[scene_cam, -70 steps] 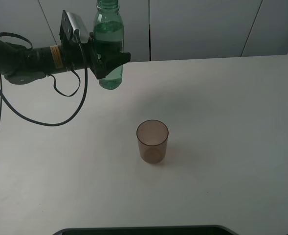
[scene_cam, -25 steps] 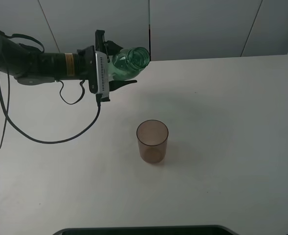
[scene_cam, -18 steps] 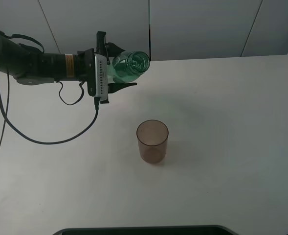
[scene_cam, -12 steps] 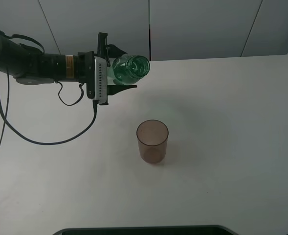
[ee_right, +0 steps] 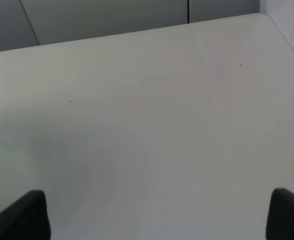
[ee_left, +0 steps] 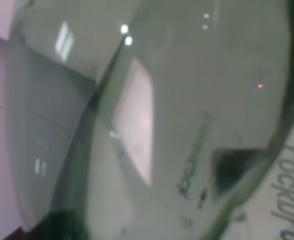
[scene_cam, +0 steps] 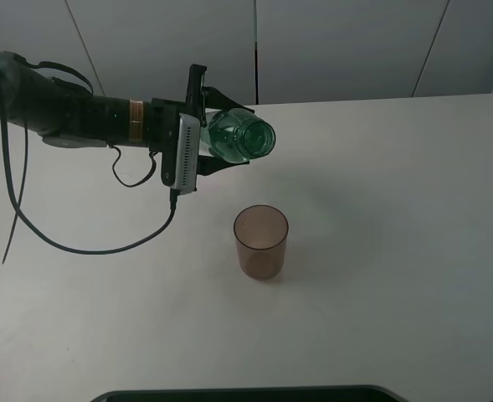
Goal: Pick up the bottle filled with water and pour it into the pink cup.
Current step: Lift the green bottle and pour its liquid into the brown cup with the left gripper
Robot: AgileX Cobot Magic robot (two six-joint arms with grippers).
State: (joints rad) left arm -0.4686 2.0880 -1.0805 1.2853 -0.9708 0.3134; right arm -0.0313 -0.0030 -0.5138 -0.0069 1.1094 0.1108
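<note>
the left claw (scene_cam: 215,144) is clamped around the body of the tall slim green-tinted transparent plastic bottle (scene_cam: 244,138). it holds the bottle tipped onto its side, the capless mouth pointing out ahead of the claw, probably to start the pour. no water shows leaving it. the small translucent brownish-pink plastic cup (scene_cam: 261,243) stands upright on the white table (scene_cam: 413,209), below and ahead of the claw. the right claw (ee_right: 151,215) is spread wide, holding nothing.

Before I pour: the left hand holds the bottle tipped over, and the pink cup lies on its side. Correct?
No: the pink cup stands upright, as the exterior high view shows. The left hand does hold the bottle tipped over.
</note>
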